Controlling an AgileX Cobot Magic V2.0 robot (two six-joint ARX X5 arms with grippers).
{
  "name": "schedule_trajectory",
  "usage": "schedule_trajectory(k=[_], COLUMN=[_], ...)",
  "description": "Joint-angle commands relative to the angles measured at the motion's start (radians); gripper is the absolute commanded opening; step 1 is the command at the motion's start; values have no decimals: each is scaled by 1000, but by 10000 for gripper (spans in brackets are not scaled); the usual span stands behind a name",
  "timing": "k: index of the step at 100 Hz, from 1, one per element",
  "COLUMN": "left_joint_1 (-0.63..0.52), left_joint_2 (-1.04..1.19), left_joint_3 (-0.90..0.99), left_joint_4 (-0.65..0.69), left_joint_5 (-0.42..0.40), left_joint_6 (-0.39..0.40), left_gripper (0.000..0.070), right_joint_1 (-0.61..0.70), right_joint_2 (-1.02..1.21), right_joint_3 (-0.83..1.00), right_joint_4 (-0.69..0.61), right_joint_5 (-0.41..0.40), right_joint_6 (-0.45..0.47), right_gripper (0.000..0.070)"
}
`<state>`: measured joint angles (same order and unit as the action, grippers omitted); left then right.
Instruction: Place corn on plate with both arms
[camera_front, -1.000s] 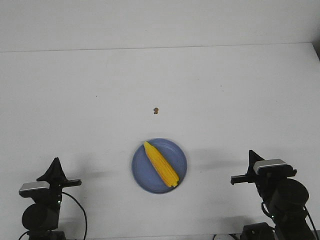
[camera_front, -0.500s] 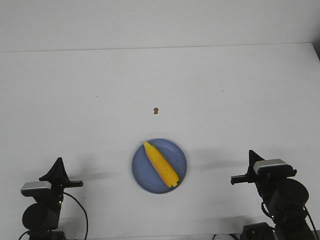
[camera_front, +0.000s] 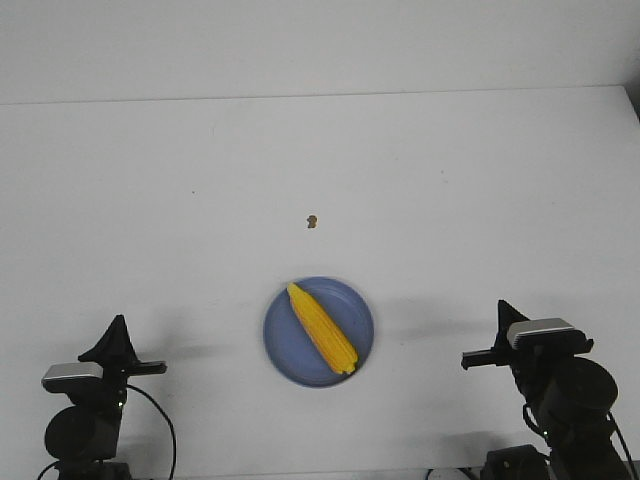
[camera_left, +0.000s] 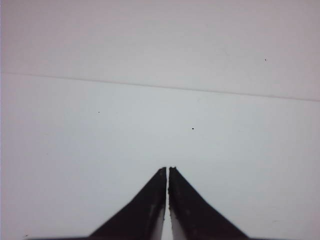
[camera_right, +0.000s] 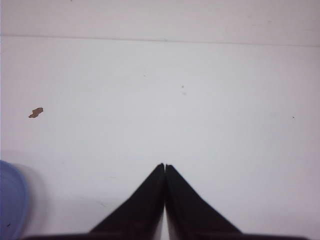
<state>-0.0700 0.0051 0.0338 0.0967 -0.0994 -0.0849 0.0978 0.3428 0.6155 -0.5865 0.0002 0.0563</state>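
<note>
The yellow corn (camera_front: 322, 328) lies diagonally on the light-blue plate (camera_front: 286, 350) near the table's front middle, its pointed end toward the back left. My left gripper (camera_front: 117, 325) is shut and empty at the front left, well away from the plate; its jaws (camera_left: 167, 169) show over bare table. My right gripper (camera_front: 502, 307) is shut and empty at the front right; its jaws (camera_right: 164, 165) are pressed together. The plate's rim (camera_right: 10, 200) shows at the edge of the right wrist view.
A tiny brown speck (camera_front: 312, 221) lies on the white table behind the plate and also shows in the right wrist view (camera_right: 35, 113). The table's far edge (camera_front: 320, 96) meets a white wall.
The left arm shifted slightly to the right between one second and half a second ago. Nothing has moved since. The corn stays on the plate.
</note>
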Motion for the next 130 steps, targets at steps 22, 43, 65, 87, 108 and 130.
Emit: schedule_trajectory(k=[22, 43, 65, 87, 108, 130], left_joint_1=[1, 1, 1, 1, 1, 1], left_joint_2=[-2, -2, -2, -2, -2, -2], left_joint_3=[-20, -20, -20, -20, -20, -20], left_joint_4=[10, 10, 10, 10, 9, 9], left_joint_5=[3, 3, 3, 3, 3, 3], left_joint_6=[13, 13, 13, 13, 13, 13], left_gripper=[16, 16, 16, 16, 16, 16], right_joint_1=[1, 1, 0, -2, -13, -55], right_joint_2=[4, 4, -13, -103, -241, -341], right_joint_3=[9, 9, 2, -126, -312, -420], right_joint_4=[11, 11, 14, 224, 481, 549], right_joint_5=[1, 1, 1, 1, 1, 1], right_joint_6=[7, 7, -5, -5, -5, -3], right_gripper=[6, 6, 6, 6, 6, 6])
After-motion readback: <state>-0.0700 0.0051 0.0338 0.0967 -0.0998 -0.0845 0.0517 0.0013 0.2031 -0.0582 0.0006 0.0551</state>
